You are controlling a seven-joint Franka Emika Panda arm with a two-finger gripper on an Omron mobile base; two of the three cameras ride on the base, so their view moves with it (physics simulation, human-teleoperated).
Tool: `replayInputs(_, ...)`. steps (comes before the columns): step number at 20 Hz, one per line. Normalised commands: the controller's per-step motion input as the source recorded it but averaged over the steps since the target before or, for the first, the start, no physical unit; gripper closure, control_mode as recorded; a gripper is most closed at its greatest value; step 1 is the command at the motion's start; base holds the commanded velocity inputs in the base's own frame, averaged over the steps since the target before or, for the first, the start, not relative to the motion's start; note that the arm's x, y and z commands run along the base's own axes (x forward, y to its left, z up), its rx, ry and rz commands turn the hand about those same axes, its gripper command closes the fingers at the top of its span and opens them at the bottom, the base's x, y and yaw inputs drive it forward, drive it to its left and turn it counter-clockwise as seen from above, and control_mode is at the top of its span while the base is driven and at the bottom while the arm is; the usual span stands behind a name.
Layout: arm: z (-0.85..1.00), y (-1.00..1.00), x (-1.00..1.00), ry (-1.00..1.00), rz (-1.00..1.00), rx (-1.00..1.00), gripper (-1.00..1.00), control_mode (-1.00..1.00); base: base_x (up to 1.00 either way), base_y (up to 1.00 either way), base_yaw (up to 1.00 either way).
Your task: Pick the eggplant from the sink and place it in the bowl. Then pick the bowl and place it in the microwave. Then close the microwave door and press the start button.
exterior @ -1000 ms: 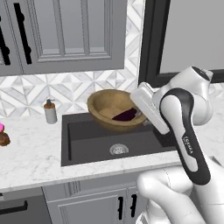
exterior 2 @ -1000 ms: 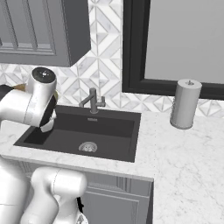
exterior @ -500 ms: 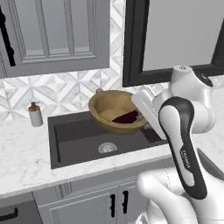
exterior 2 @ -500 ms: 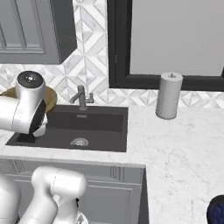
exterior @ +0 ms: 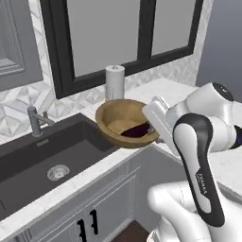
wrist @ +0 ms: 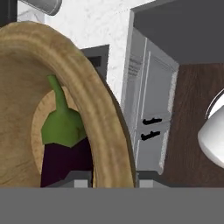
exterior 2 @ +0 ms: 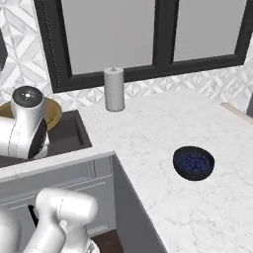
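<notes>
Fingers point(wrist: 83, 181) clamped across the near rim of the bowl point(exterior: 118, 118), one inside and one outside, presumably to carry it level above the counter edge, just right of the sink point(exterior: 42, 160), toward the microwave. Eggplant point(exterior: 136, 130) lying low inside the bowl, long axis roughly left-right, green stem end point(wrist: 63, 127) pointing away from the gripper point(wrist: 111, 183).

Rendered frames; light even and diffuse, source direction not readable. White table point(exterior 2: 148, 143) bright, no blown glare. Sink point(exterior: 42, 160) basin reads dark with little inner detail. Soft shading inside the bowl point(exterior: 113, 120); the eggplant point(exterior: 134, 130) nearly black against it. Base views soft, coarse-pixelled, edges slightly jagged. Hand view: near bowl rim fills the left half and looks blurry; cabinet fronts behind equally soft. No edge distortion seen.
</notes>
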Motion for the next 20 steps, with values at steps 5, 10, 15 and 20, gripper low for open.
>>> replayInputs(5, 0.00, 0.00, 0.00, 0.00, 0.00, 0.00, 1.00, 1.00, -0.42, 0.03, -0.84)
replayInputs(10, 0.00, 0.00, 0.00, 0.00, 0.00, 0.00, 1.00, 1.00, -0.42, 0.06, -0.85)
replayInputs(15, 0.00, 0.00, 0.00, 0.00, 0.00, 0.00, 1.00, 1.00, -0.20, 0.05, -0.80)
replayInputs(20, 0.00, 0.00, 0.00, 0.00, 0.00, 0.00, 1.00, 1.00, -0.12, 0.00, -0.78)
